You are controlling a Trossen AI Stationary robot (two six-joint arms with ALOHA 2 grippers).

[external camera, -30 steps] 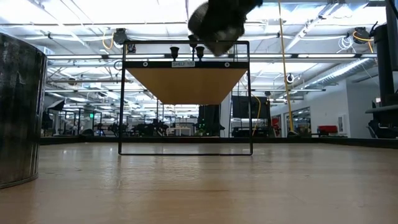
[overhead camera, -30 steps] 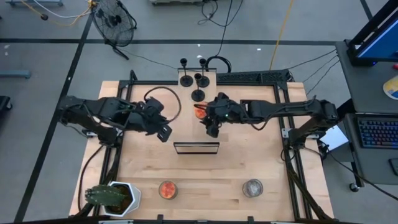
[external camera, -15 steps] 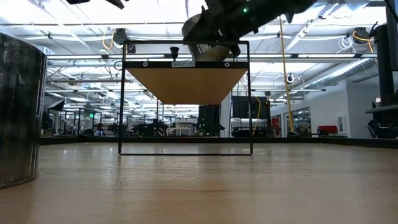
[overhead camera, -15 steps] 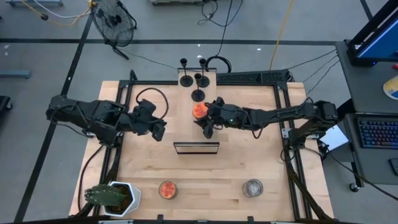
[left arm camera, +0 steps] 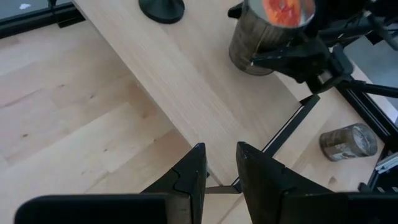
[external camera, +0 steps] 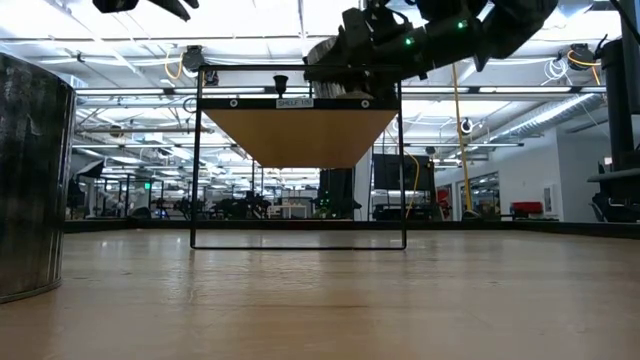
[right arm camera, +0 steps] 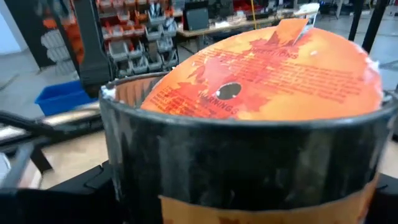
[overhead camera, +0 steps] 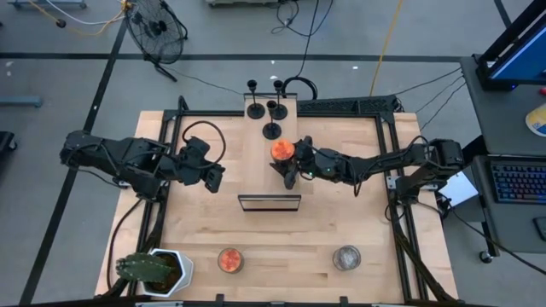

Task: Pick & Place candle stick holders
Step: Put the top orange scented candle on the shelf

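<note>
Clearly the right gripper is clamping a candle tin with an orange label, carrying it above the raised wooden shelf at the far middle of the table. In the left wrist view the tin is hanging over the shelf's near end, a little tilted, with its bottom not yet resting on the board.

The candle stick holders are standing in a small cluster at the far end of that same shelf, just beyond the tin; the nearest one is only a short way from it. None is being held.

To do this step well, the right arm should be levelling the tin before lowering it, and bringing it down on bare board nearer than the holders so that it is not knocking the closest stem. Letting go only once the bottom is sitting flat seems wise, since the shelf is narrow and a tilted tin could be rolling off its edge.

The left gripper is waiting to the left of the shelf, its fingers nearly together around nothing.
</note>
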